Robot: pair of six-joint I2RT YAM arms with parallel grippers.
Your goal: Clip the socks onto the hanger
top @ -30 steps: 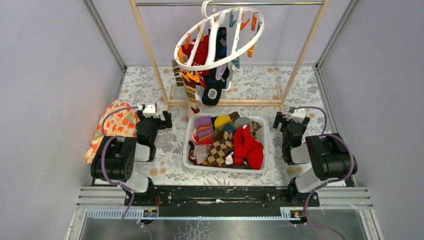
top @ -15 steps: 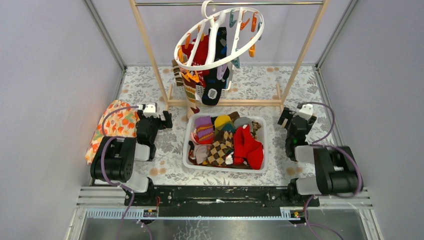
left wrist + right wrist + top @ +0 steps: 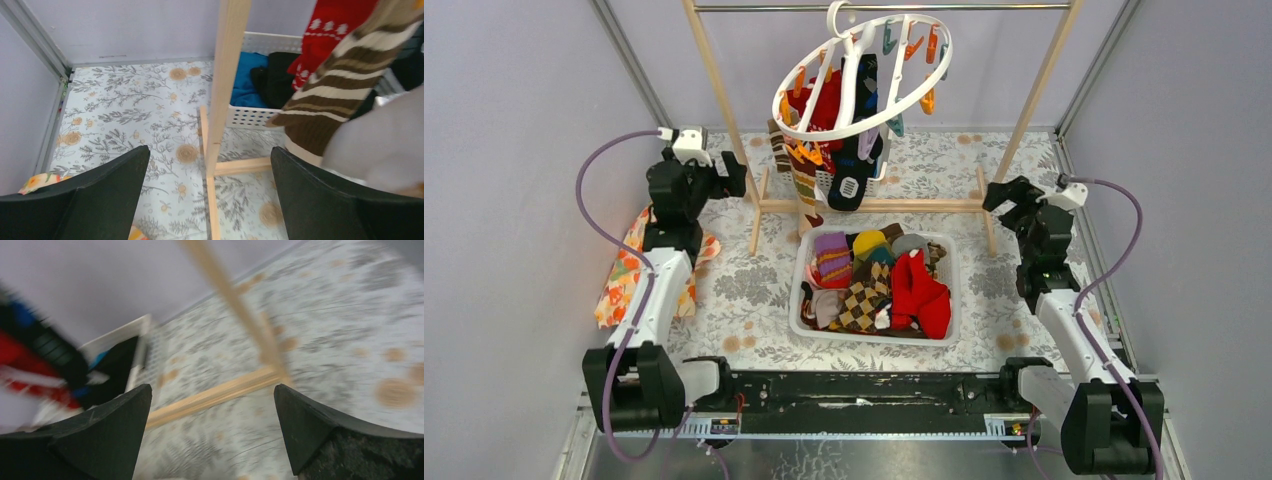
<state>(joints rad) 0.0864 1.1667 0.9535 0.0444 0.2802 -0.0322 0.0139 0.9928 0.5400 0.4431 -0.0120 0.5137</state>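
The white oval hanger (image 3: pixel 908 107) hangs by its hook from the rack's metal rod, with orange and teal clips and several socks (image 3: pixel 824 100) clipped under it. More socks (image 3: pixel 874 280) fill a white basket (image 3: pixel 874 338) at the table's middle. My left gripper (image 3: pixel 729 175) is open and empty, raised beside the rack's left post. The left wrist view shows that gripper (image 3: pixel 210 150) facing the post (image 3: pixel 227 75), with a brown striped hung sock (image 3: pixel 330 95) to its right. My right gripper (image 3: pixel 1002 195) is open and empty near the right post; the right wrist view of it (image 3: pixel 212 387) is blurred.
A wooden-framed rack (image 3: pixel 874 205) stands across the back of the table. A second white basket (image 3: pixel 260 117) with blue and black cloth sits behind it. An orange-flowered cloth (image 3: pixel 624 275) lies at the left edge. Grey walls close in both sides.
Both arms have unfolded from beside the basket and reached toward the rack, the left to the left post, the right to the right post. Both grippers stayed open.
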